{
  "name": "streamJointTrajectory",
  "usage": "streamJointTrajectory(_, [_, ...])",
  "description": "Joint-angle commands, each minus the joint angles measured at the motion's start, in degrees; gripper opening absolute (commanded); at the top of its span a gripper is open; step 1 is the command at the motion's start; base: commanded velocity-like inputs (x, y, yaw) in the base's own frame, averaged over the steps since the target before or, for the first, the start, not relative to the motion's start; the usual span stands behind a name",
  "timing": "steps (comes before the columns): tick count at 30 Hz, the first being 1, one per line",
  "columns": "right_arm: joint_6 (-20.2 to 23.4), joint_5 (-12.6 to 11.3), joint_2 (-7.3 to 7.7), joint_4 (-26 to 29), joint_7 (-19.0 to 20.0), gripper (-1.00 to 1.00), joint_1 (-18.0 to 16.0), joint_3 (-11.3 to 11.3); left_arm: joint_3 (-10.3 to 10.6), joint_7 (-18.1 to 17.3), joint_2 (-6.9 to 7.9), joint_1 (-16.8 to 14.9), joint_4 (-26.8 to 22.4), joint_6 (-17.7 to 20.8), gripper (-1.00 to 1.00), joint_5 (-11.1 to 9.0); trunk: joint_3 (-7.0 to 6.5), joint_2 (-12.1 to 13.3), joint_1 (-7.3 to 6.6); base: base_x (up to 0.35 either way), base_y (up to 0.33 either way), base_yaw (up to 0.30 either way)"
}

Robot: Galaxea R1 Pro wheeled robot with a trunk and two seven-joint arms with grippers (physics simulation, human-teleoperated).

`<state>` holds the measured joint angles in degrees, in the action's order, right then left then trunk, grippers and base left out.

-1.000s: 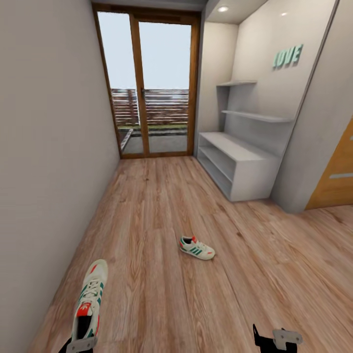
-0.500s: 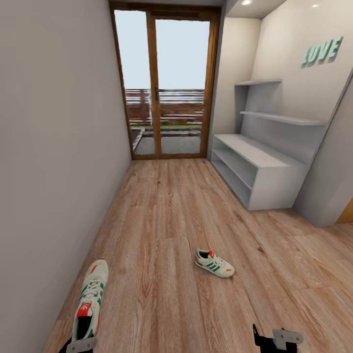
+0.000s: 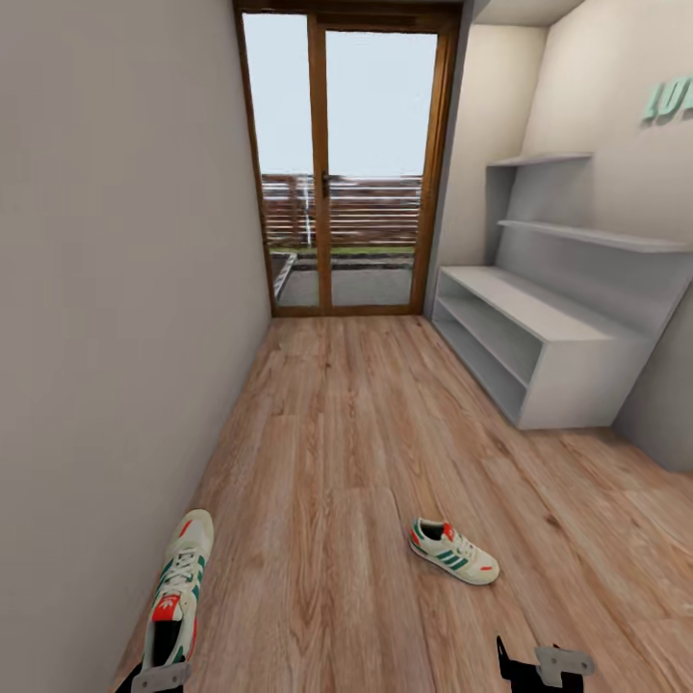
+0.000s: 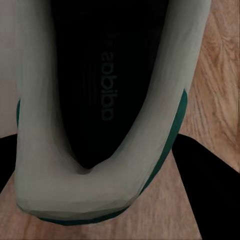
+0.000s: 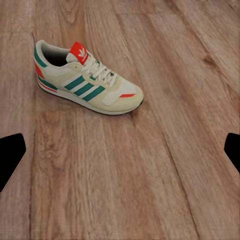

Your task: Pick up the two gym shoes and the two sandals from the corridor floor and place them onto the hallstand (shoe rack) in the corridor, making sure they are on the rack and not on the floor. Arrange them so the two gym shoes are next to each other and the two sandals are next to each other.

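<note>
Head view: I've got one gym shoe [image 3: 176,589] in my left tool [image 3: 160,677], heel-first for carrying; the other shoe [image 3: 452,551] lies mid-floor [image 3: 327,433], the hallstand [image 3: 539,337] ahead by the right wall. Left wrist: fingers [image 4: 200,185] clamp the heel. Right wrist: right tool [image 5: 120,150] spread wide above the floor shoe.

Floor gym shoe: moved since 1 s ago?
No. The gym shoe keeps its spot on the floor planks relative to the hallstand; the camera panned.
</note>
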<state>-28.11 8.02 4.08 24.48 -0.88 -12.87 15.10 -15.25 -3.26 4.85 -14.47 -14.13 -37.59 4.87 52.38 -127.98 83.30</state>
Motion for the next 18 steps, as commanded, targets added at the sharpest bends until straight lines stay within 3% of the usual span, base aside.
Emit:
streamJointTrajectory(1, [-0.2, 0.6, -0.03, -0.1, -0.1, 1.00, 0.0, 0.3, -0.5, -0.3, -0.02, -0.1, 0.0, -0.2, -1.00, 0.5, 0.05, 0.0, 0.02, 0.337, 0.006, 0.000])
streamJointTrajectory(5, [-0.2, 0.7, -0.03, -0.1, -0.1, 1.00, 0.0, 0.3, -0.3, -0.6, -0.43, -0.8, -0.7, 0.3, -1.00, 0.8, 0.05, 0.0, 0.02, 0.338, 0.002, 0.000])
streamJointTrajectory(9, [-0.2, 0.7, -0.03, -0.2, -0.2, 1.00, 0.0, 0.3, 0.9, -0.6, -2.91, -1.4, -1.6, 0.9, -1.00, 2.1, 0.05, 0.0, 0.02, 0.338, 0.000, 0.000])
streamJointTrajectory(10, [-0.2, 0.7, -0.03, -0.2, -0.2, 1.00, 0.0, 0.3, 1.7, -0.5, -4.01, -2.5, -2.7, 1.3, -1.00, 3.3, 0.05, 0.0, 0.02, 0.338, 0.000, 0.000])
streamJointTrajectory(14, [-0.2, 0.7, -0.03, -0.2, -0.2, 1.00, 0.0, 0.3, 2.9, -0.5, -5.38, -4.0, -4.3, 1.7, -1.00, 5.3, 0.05, 0.0, 0.02, 0.338, 0.000, 0.000])
streamJointTrajectory(18, [-0.2, 0.7, -0.03, -0.2, -0.2, 1.00, 0.0, 0.3, 3.2, -0.4, -6.47, -4.5, -4.8, 1.8, -1.00, 6.0, 0.05, 0.0, 0.02, 0.320, 0.000, 0.000])
